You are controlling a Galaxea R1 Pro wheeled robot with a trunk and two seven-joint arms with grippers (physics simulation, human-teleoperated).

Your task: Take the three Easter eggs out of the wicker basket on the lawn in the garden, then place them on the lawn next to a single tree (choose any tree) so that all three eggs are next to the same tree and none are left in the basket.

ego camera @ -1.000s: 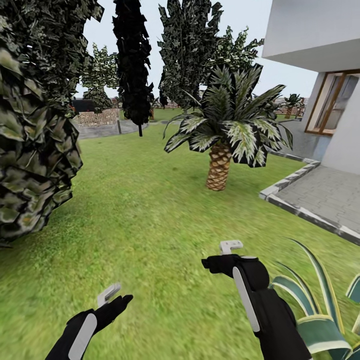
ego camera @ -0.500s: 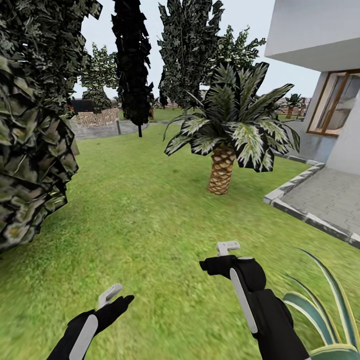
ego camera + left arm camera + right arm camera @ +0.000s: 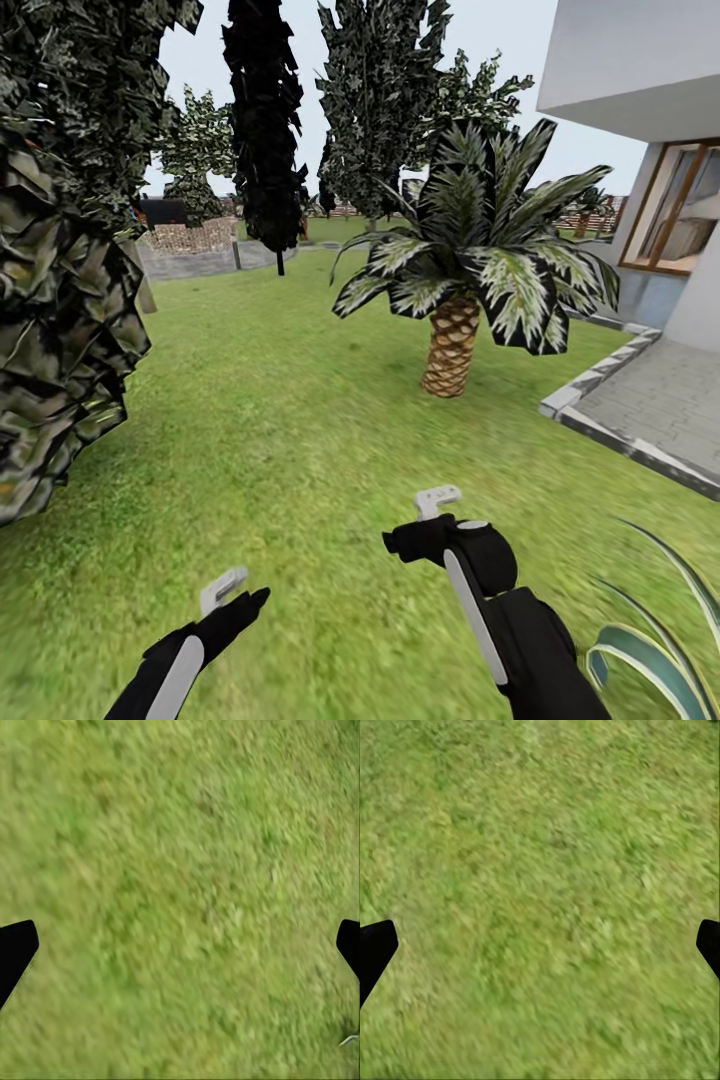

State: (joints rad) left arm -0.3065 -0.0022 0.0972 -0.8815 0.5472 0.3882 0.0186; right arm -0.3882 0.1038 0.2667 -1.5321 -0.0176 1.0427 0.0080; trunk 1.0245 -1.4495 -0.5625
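Two open, empty claws above the lawn (image 3: 300,420).

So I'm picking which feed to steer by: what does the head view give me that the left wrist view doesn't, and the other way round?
Head view alone: the palm ahead on the right, the big bush at left, dark trees further back, the house with its paved patio, and both arms, with the left gripper and the right gripper held low.

Left wrist view alone: a close look straight down between the wide-apart jaws, with two dark fingertips at the picture's edges.

Both: the lawn, blurred.
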